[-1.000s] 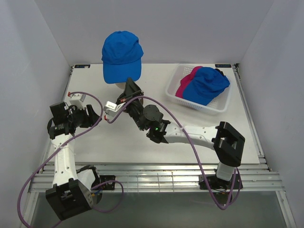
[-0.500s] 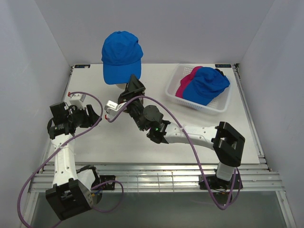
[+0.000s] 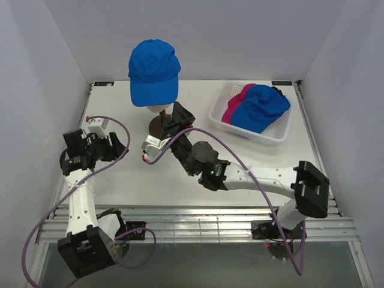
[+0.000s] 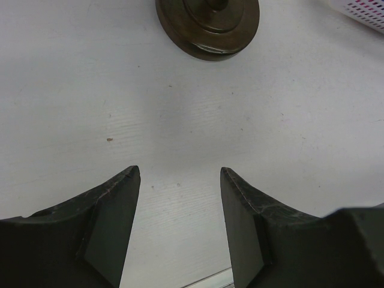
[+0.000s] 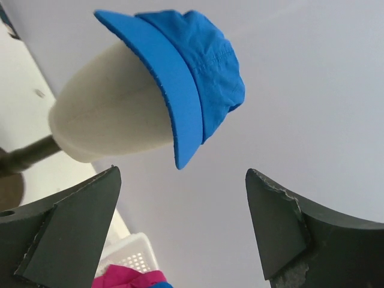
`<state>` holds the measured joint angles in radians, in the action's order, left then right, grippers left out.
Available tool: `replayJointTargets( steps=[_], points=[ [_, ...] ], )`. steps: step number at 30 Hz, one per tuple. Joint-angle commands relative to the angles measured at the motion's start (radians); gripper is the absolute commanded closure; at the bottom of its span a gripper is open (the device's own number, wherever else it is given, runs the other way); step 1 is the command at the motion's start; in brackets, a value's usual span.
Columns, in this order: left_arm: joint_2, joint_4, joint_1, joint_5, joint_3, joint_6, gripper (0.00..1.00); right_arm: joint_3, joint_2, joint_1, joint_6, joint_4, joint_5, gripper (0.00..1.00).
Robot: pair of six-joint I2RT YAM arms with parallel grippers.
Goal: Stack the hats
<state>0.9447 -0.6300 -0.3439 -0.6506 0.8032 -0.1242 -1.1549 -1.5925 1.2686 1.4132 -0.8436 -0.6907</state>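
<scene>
A bright blue hat (image 3: 154, 71) sits on the cream mannequin head (image 3: 161, 110), brim toward the arms. In the right wrist view the same blue hat (image 5: 195, 72) caps the head (image 5: 108, 123). My right gripper (image 3: 180, 115) hangs just right of the head and below the brim, open and empty (image 5: 182, 173). A second blue hat (image 3: 262, 107) lies over a magenta pink hat (image 3: 235, 106) in the white basket (image 3: 223, 123). My left gripper (image 3: 117, 146) hovers open above bare table (image 4: 179, 170) at the left.
The head's dark round stand (image 3: 157, 128) is on the table beside my right wrist, and its base (image 4: 208, 24) shows ahead of my left gripper. The basket's corner (image 4: 367, 12) is at that view's top right. Purple cables loop over both arms.
My right gripper has gone from shut to wide open and drawn back to the right, away from the blue hat's brim. The hat stays on the head. The left arm is still.
</scene>
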Motion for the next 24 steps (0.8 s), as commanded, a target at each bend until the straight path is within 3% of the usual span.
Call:
replayJointTargets(
  steps=[1, 2, 5, 8, 11, 12, 14, 15, 19, 21, 23, 24],
  points=[
    [-0.003, -0.014, 0.003, -0.012, 0.030, -0.014, 0.34, 0.000, 0.172, 0.052, -0.251, 0.229, 0.032, 0.10],
    [-0.003, -0.014, 0.003, -0.014, 0.030, -0.014, 0.33, 0.000, 0.252, 0.054, -0.398, 0.312, 0.069, 0.11],
    [-0.004, -0.016, 0.003, -0.020, 0.030, -0.014, 0.33, 0.032, 0.420, 0.052, -0.565, 0.537, 0.236, 0.11],
    [-0.006, -0.017, 0.003, -0.024, 0.030, -0.018, 0.33, 0.052, 0.540, 0.019, -0.721, 0.653, 0.246, 0.09],
    [-0.006, -0.019, 0.003, -0.032, 0.031, -0.020, 0.33, 0.040, 0.597, -0.136, -0.894, 0.832, 0.226, 0.01],
    [-0.006, -0.019, 0.003, -0.035, 0.031, -0.020, 0.33, 0.044, 0.601, -0.260, -0.937, 0.880, 0.246, 0.13],
    [-0.006, -0.020, 0.003, -0.041, 0.034, -0.020, 0.33, 0.037, 0.585, -0.407, -1.068, 1.008, 0.313, 0.24],
    [-0.006, -0.022, 0.003, -0.046, 0.034, -0.022, 0.33, 0.029, 0.568, -0.542, -1.104, 1.047, 0.374, 0.33],
    [-0.007, -0.023, 0.003, -0.047, 0.034, -0.022, 0.33, 0.014, 0.456, -0.791, -1.234, 1.147, 0.499, 0.42],
    [-0.006, -0.023, 0.003, -0.046, 0.034, -0.023, 0.33, 0.014, 0.389, -0.884, -1.281, 1.143, 0.555, 0.38],
    [-0.004, -0.022, 0.003, -0.046, 0.034, -0.023, 0.34, -0.008, 0.301, -0.928, -1.303, 1.143, 0.560, 0.28],
    [-0.004, -0.023, 0.003, -0.046, 0.034, -0.023, 0.34, -0.035, 0.266, -0.964, -1.303, 1.141, 0.559, 0.17]
  ],
)
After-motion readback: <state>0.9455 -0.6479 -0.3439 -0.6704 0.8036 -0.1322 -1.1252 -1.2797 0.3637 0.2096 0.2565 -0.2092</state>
